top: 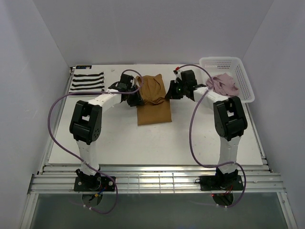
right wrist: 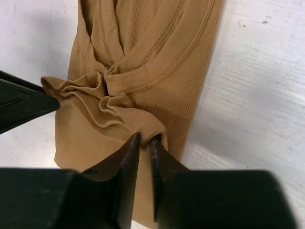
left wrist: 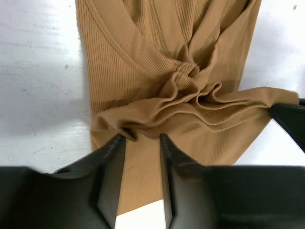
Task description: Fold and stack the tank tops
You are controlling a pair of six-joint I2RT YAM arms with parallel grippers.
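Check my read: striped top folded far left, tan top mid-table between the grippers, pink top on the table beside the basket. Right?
No. The pink top lies in the white basket, not on the table beside it; the top external view shows that. The striped top and tan top are as you say.

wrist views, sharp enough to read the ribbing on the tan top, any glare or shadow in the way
left wrist: tan top ribbing crisp, no glare, left gripper an underexposed black shape; right wrist: equally sharp, right gripper just as dark, table evenly lit; top external: flat light, soft shadows only
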